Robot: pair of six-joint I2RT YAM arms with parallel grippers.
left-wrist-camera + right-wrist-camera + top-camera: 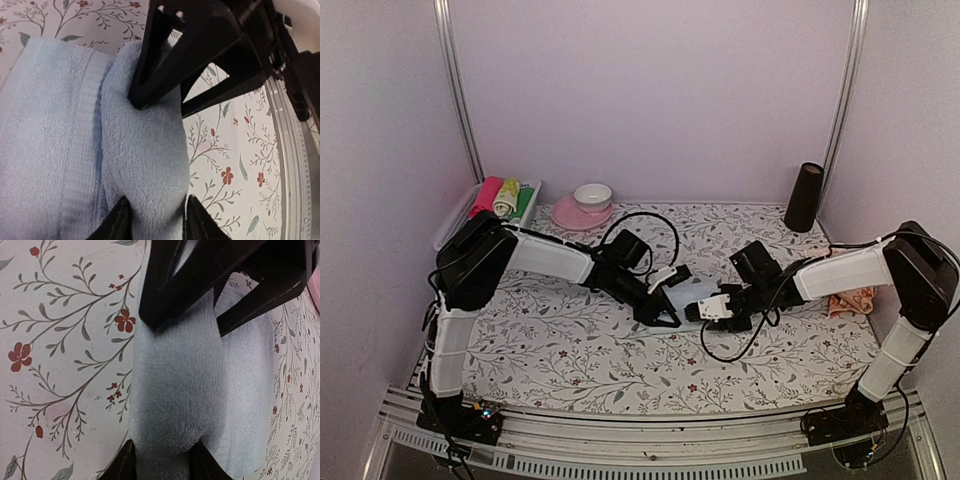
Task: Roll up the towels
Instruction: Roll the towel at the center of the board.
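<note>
Closest of all is the metal rail (650, 432) at the front of the bench (570, 350), where both arms are bolted. A white sheet (780, 355) with little flowers covers the bench. Far left at the back, a pale tray (455, 215) holds a pink roll (485, 195), a yellowish roll (506, 197) and a green roll (523, 203). Next to it is a pink plate (565, 213) with a white bowl (592, 194) on it. The left arm (550, 257) reaches in to the middle of the bench. Its jaws pinch the left end of the blue towel (688, 293), which lies in a short fat roll in the middle of the sheet. From the left wrist, one black fingertip (140, 97) pushes into the soft blue towel (145, 165) and the other touches its far side. A flat part of the same towel lies just beside the roll. The right jaws point in from the other side and pinch the right end of the roll. One black finger (155, 315) sits on each side of the blue towel (175, 400), touching the fluff. The right arm (840, 270) stretches in from the right. At the back stands a tall black cup (805, 197), upright near the wall. The orange towel (850, 300) lies bunched on the sheet at the far right, well apart from both jaws.
</note>
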